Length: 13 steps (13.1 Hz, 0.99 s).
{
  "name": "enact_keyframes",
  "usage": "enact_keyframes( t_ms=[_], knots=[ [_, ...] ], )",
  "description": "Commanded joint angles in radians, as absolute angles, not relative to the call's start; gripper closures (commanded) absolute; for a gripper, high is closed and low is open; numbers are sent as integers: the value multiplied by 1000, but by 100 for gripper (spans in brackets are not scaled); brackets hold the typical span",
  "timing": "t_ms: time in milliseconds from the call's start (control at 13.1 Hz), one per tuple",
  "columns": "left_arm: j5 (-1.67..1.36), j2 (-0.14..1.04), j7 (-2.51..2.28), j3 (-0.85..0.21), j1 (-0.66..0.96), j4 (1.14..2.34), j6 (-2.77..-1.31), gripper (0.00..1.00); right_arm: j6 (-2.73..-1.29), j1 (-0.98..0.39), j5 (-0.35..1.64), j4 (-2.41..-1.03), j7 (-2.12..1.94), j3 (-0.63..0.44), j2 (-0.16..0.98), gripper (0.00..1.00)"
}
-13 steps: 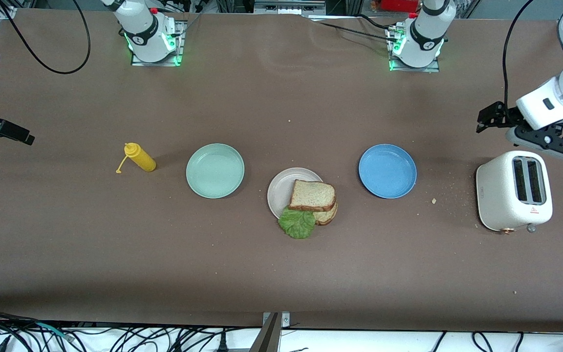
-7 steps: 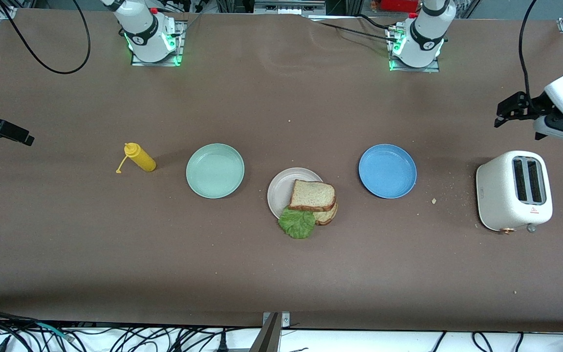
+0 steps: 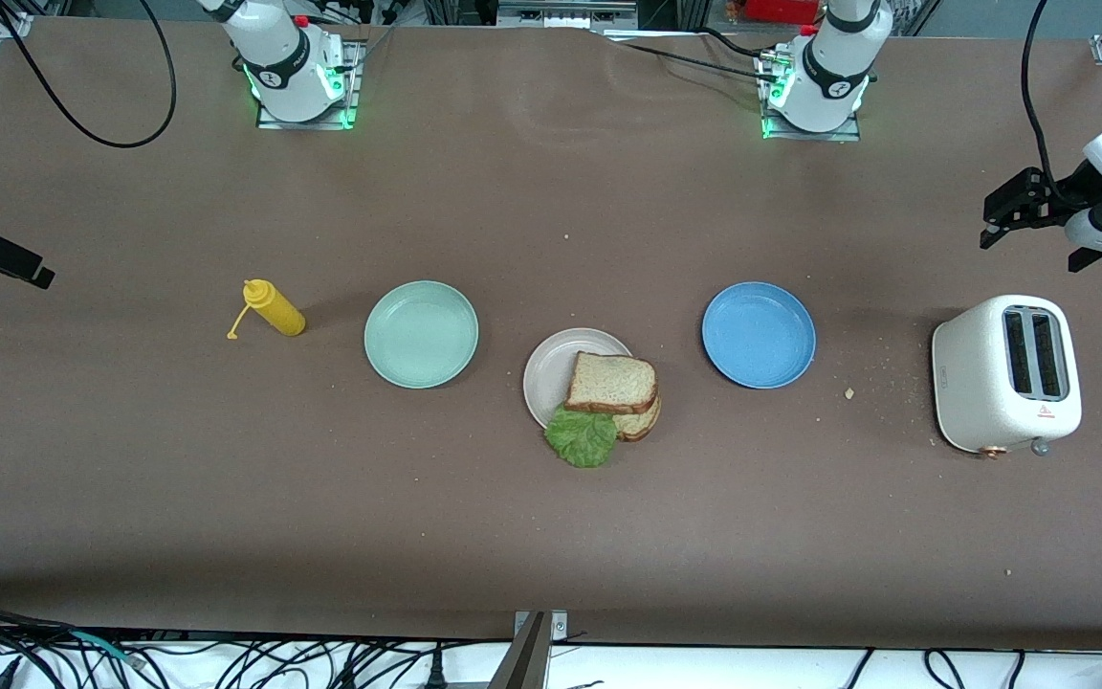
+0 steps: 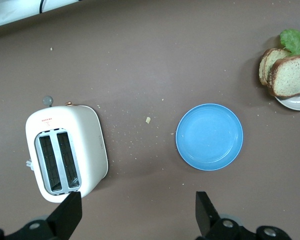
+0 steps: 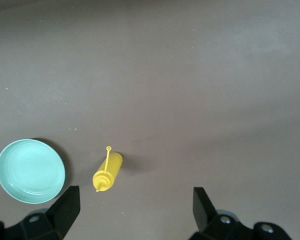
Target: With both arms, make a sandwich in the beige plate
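Both sets of black fingers are spread wide with nothing in them: the left gripper (image 4: pixel 137 220) hangs up over the table by the glossy white toaster (image 3: pixel 1005 371), the right gripper (image 5: pixel 135 215) over its own end near the yellow squeeze bottle (image 3: pixel 274 308). The sandwich (image 3: pixel 610 397), two square grainy brown-crusted slices with a ruffled lettuce leaf (image 3: pixel 582 436) poking out, sits on the round matte beige plate (image 3: pixel 551 368), overhanging the rim on the side nearer the front camera. That plate sits between the mint-green plate (image 3: pixel 421 334) and the blue plate (image 3: pixel 758 334).

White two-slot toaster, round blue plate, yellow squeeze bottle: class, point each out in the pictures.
White two-slot toaster (image 3: pixel 1005 373): front view, top face beside the slots.
Round blue plate (image 3: pixel 759 334): front view, centre of its bare inside.
Yellow squeeze bottle (image 5: pixel 109 171): right wrist view, middle of its body.
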<state>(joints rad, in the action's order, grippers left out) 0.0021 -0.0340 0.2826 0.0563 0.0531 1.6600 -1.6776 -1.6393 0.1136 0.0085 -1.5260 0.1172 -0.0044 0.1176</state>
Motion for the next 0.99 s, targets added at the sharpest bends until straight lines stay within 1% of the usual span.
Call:
enact_keyframes(
  t_ms=[0, 914],
  knots=[
    [29, -28, 275, 46, 35, 1608, -1641, 0, -1621, 118, 32, -1494, 114, -6, 135, 0],
    [29, -12, 288, 49, 21, 1618, -1612, 0, -1623, 115, 32, -1491, 118, -6, 135, 0]
  ],
)
